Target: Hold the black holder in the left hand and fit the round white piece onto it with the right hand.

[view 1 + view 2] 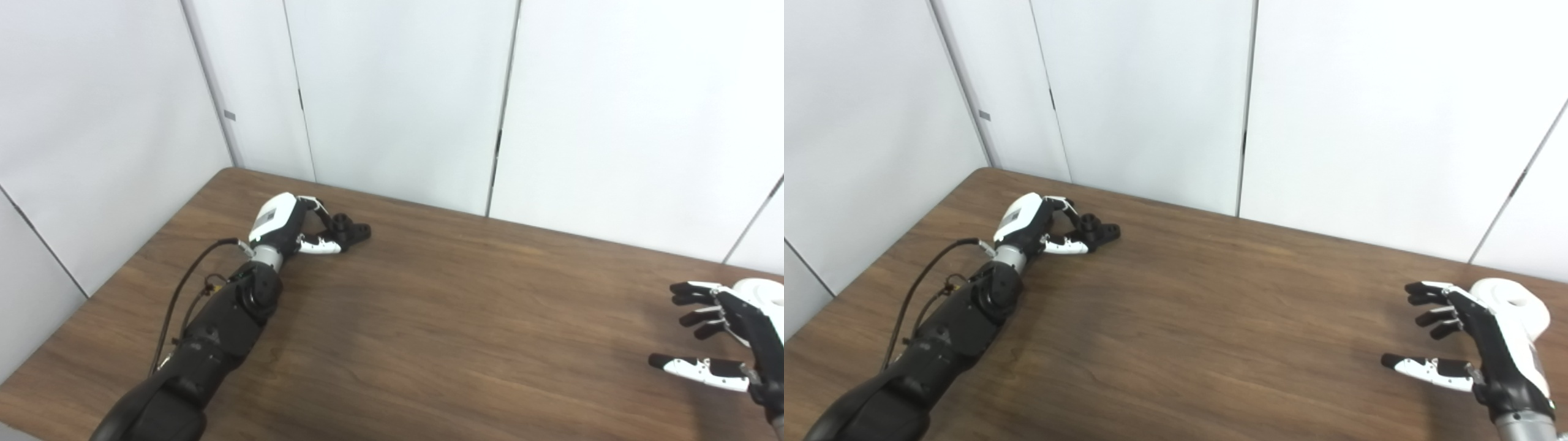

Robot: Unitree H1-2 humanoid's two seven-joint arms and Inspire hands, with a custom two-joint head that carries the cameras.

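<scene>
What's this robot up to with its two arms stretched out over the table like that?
It is about to join two parts. The left robot hand has its fingers around the black holder, which sits on the wooden table near the far left corner. The right robot hand is open at the right edge, fingers spread, with the round white piece just behind it and not yet grasped. Nothing has been fitted together so far.

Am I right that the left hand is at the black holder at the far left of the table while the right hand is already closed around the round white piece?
Not quite. The right hand is open, fingers spread, with the round white piece lying just behind it on the table, ungrasped; the right eye view shows this. The left hand is indeed at the black holder, far left.
</scene>
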